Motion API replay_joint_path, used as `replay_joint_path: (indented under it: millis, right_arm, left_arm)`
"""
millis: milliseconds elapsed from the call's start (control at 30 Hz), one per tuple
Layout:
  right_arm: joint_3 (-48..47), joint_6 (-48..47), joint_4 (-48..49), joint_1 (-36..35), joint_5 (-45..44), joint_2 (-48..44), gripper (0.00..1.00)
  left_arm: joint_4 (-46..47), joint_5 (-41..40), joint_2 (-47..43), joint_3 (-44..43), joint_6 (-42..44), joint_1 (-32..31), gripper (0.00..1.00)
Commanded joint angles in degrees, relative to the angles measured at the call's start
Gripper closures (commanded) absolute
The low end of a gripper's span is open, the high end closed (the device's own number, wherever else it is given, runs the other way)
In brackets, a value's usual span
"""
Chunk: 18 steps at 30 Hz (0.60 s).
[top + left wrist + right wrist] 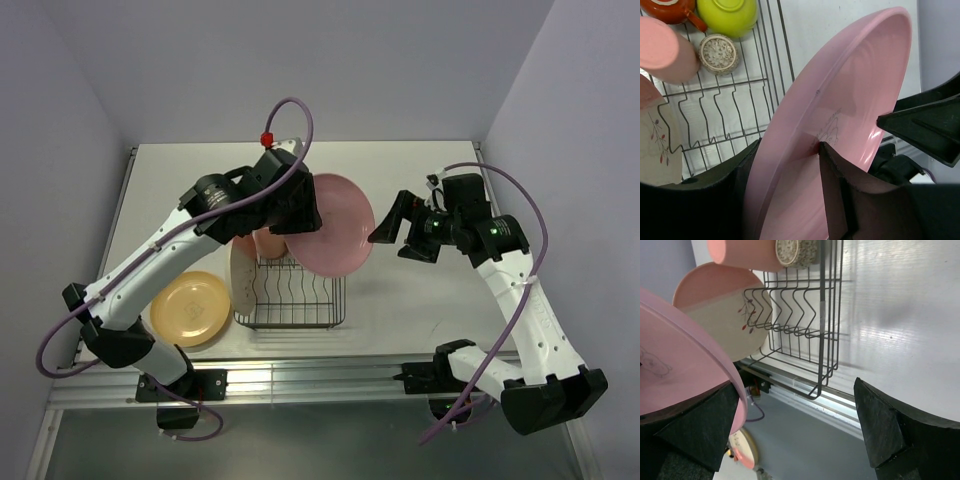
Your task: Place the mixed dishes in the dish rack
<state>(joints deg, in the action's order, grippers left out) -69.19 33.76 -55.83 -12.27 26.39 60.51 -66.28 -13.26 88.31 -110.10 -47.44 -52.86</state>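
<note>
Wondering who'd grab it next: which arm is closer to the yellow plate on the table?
Left. The left arm runs right alongside the yellow plate, left of the rack. The right arm is over on the other side of the rack, well away from it.

A: Which surfaces are showing gloss?
B: The pink plate (pixel 850 100), right of frame, is showing smooth, glossy plastic; the lime-green bowl (pixel 727 15), upper left, likewise.
A: The dish rack (pixel 730 84)?
B: It is presenting thin dark wire; the small tan bowl (pixel 717 54) is looking speckled and matt.
</note>
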Motion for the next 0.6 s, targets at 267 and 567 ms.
replay_joint_path:
  millis: [267,567]
  right_arm:
    - [2.04,-5.28,-1.83,2.17,-8.66,-1.18,0.00]
    - [-8.05,-10.11,-1.46,-10.12,-17.71,-2.42,0.00]
  left_arm:
    - [-12.47,-16.01,0.10,-0.73,3.66,-1.02,1.00]
    - [-12.38,-13.74,1.77,-1.07,4.28,-0.58,1.00]
